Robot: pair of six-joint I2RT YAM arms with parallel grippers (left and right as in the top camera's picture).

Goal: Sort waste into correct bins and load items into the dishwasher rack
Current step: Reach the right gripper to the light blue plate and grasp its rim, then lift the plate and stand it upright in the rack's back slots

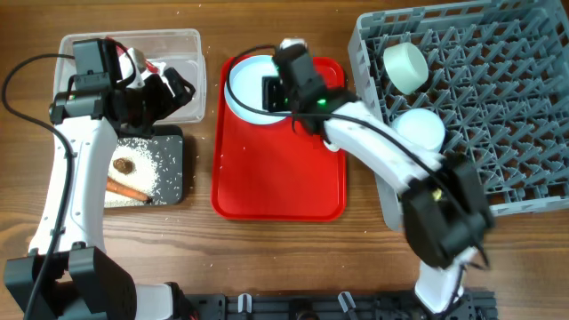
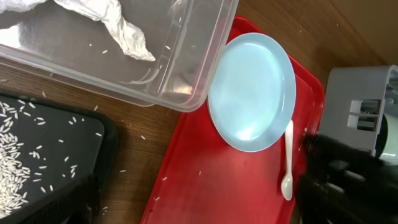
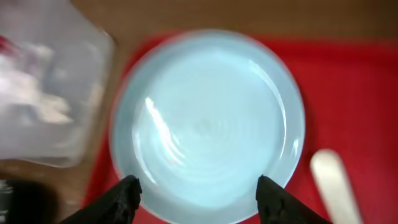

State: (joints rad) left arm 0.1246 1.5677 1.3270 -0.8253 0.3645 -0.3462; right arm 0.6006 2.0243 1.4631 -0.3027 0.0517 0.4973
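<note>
The round light blue plate [image 1: 244, 84] lies at the far end of the flat red tray [image 1: 276, 178]. My right gripper [image 1: 272, 93] hovers over it, open, its fingertips [image 3: 198, 190] straddling the plate's near rim [image 3: 205, 124]. The white plastic spoon [image 2: 288, 158] lies on the tray beside the plate and also shows in the right wrist view [image 3: 333, 180]. My left gripper [image 1: 173, 89] is open and empty at the clear tub's [image 1: 178, 40] right end, jaws [image 2: 199, 205] spread wide. The tub holds white tissue [image 2: 118, 25] and a red wrapper [image 1: 153, 67].
The black tray [image 1: 175, 142] holds rice [image 1: 156, 164], a brown lump [image 1: 123, 165] and a carrot stick [image 1: 127, 189]. The grey rack [image 1: 498, 107] at right holds a pale green bowl [image 1: 404, 67] and a light blue bowl [image 1: 418, 129]. Stray rice lies on the wood.
</note>
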